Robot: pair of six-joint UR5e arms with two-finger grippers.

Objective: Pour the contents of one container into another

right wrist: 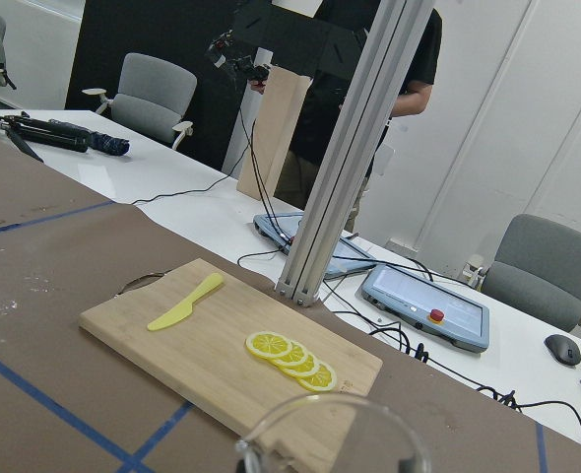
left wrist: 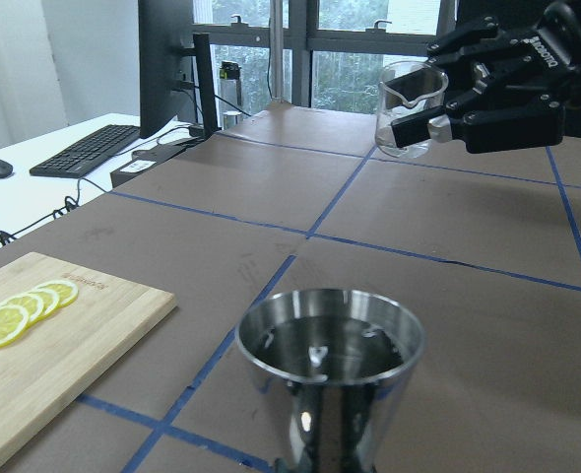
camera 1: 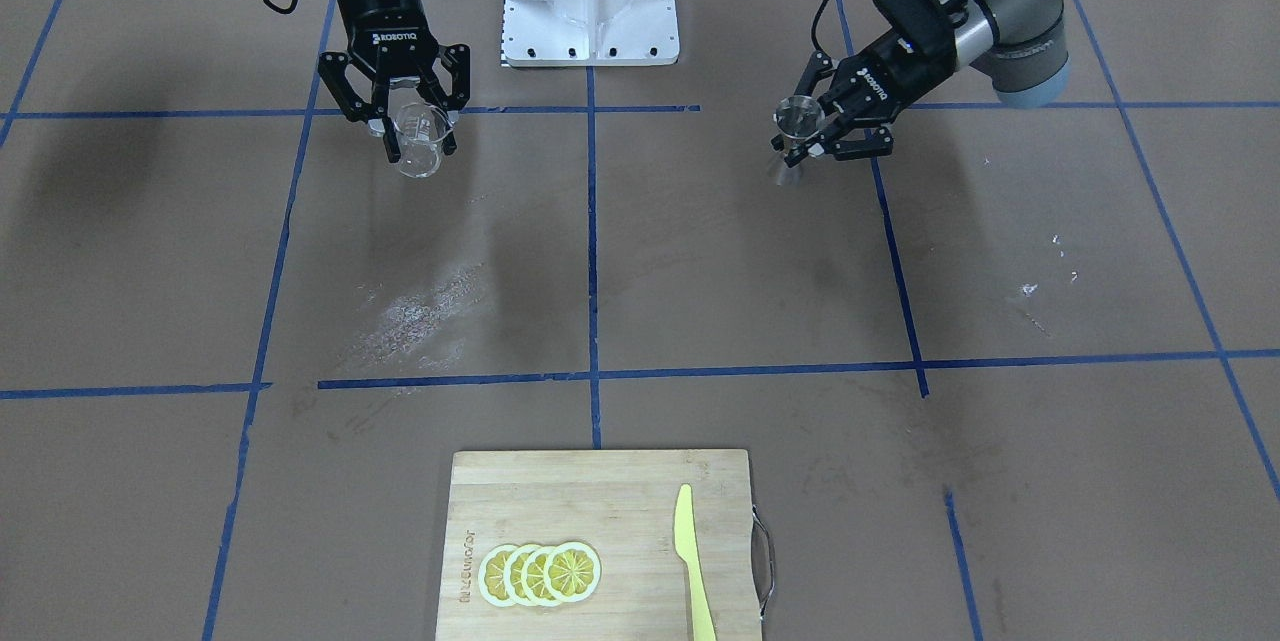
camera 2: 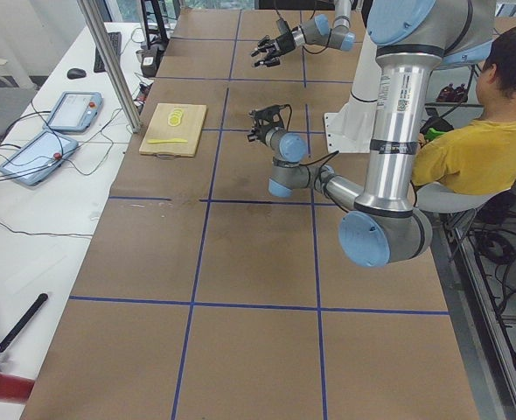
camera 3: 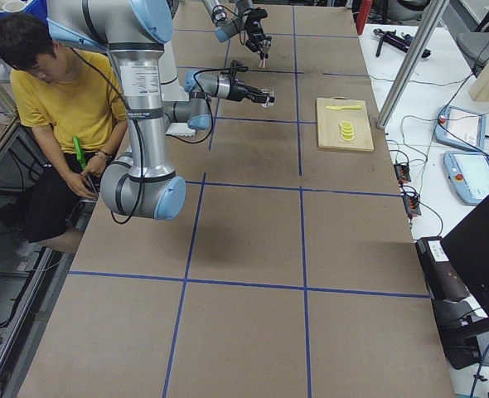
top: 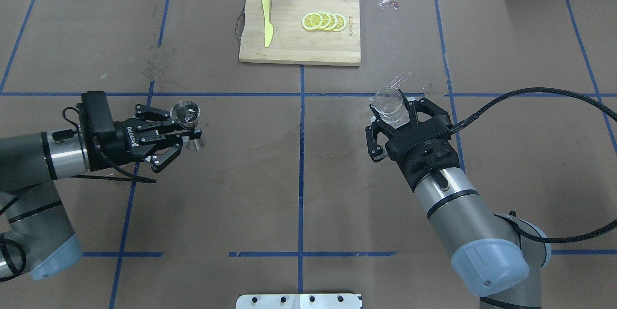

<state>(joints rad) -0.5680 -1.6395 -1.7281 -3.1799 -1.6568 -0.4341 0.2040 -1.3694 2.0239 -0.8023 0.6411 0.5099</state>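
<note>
- Steel jigger (top: 185, 112): upright with its mouth up, held above the table (top: 299, 188) on the robot's left half.
- Left gripper (top: 193, 132): reaches in level from the side, jaws closed on the jigger's narrow waist. The upper cone stands clear above the fingers.
- Cup (top: 389, 105): clear glass, upright, rim and small spout uppermost, held above the table on the robot's right half.
- Right gripper (top: 393, 114): jaws closed on the cup's wall, one finger on each side.
- Spacing: cup and jigger are well apart, with the centre tape line (top: 301, 154) between them. In the left wrist view the cup sits higher than the jigger's rim.
- Contents: cannot tell for either vessel; the jigger's bowl shows only reflections.
- Board (top: 299, 51): wooden, flat at the table's far side from the robot, astride the centre line.
- Lemon slices (top: 324, 21): four, overlapping in a row on the board.
- Knife (top: 266, 27): yellow, flat on the board, apart from the slices, at the end with the metal handle.
</note>
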